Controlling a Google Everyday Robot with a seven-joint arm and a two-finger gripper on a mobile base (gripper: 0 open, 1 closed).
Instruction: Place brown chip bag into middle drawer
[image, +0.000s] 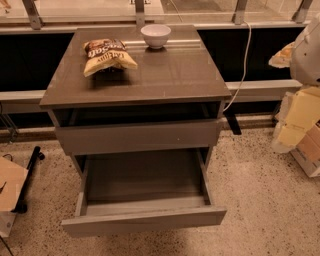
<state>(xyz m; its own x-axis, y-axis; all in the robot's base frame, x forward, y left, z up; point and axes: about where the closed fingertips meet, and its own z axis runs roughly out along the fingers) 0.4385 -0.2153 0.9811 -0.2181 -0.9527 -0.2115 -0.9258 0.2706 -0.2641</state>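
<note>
While the grey cabinet (165, 80) fills the view, its middle drawer (145, 220) stands pulled right out. The gripper (306, 52) hangs at the right edge, and it's fully parted. The brown chip bag (107, 56) lies well to its left on the cabinet top, near the white bowl (156, 35).

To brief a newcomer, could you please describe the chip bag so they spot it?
The grey cabinet top stands mid-picture, the gripper at the right edge. At its back left lies the chip bag. Unlike the white bowl beside it, it is crinkly tan with a brown band.
</note>
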